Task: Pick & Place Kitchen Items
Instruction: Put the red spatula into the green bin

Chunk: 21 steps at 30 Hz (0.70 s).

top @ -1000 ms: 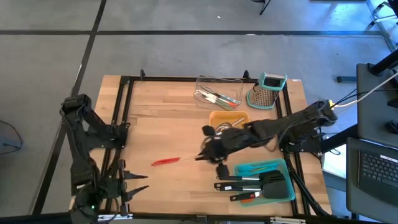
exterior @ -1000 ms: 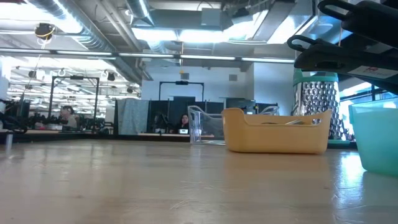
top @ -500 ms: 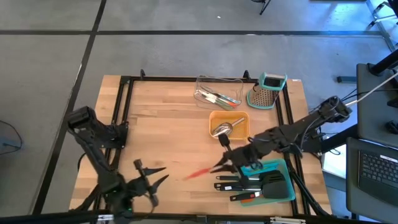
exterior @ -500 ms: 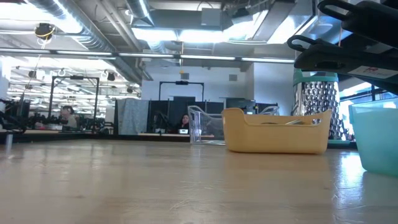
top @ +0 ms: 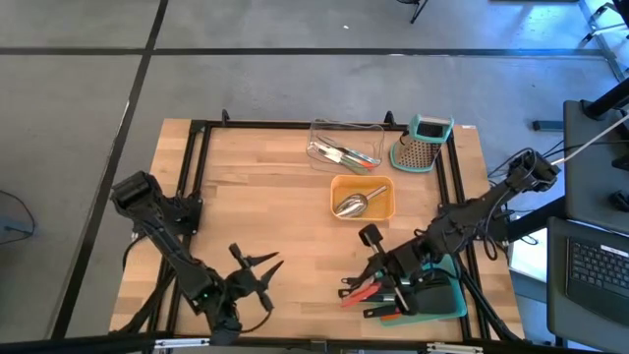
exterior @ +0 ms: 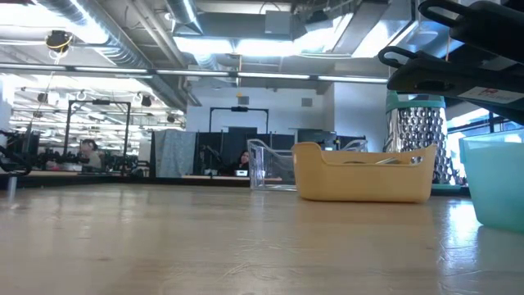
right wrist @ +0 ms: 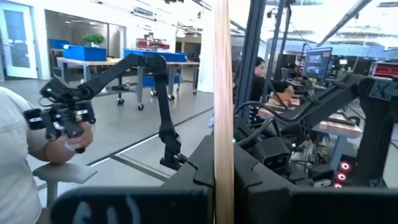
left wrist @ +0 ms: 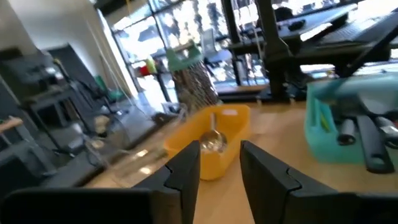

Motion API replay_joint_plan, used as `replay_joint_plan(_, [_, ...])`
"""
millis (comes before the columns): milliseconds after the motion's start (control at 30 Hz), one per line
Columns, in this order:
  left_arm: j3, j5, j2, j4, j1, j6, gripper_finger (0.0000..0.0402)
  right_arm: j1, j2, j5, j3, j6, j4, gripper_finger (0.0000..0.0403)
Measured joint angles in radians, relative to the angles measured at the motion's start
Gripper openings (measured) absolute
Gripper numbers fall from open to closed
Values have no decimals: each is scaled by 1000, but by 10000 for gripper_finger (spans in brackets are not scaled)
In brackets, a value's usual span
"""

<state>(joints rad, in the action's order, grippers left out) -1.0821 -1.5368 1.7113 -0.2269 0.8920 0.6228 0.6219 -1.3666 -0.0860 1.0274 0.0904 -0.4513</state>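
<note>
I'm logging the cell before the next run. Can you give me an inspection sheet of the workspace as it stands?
Surface: wooden table, bare through the middle.
Job's things: steel scoop in the orange tray; utensils in the clear tray; black spatulas in the teal tray; red utensil at that tray's edge.
Clutter: box grater at the far right corner.
Grippers: right gripper shut on the red utensil; left gripper over the table's near left part, jaws apart, empty.
Cables: white cable off the table's right.
Surroundings: open lab; person holding a controller, right wrist view.
</note>
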Motion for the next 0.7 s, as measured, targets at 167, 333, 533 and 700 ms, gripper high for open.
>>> replay_joint_plan(167, [0,77,69,133,-38,-47,89,8,1,-20,-14,-4,1,7])
replay_joint_plan(333, [0,251,187,533,-98,-300,78,10,2,-19,-25,-17,7,7])
replay_joint_plan(533, [0,693,312,1303,-153,-818,68,20,1,-19,-27,-49,34,7])
replay_joint_plan(700, [-1,981,334,1694,-205,-1000,65,47,1,-19,-27,-40,28,7])
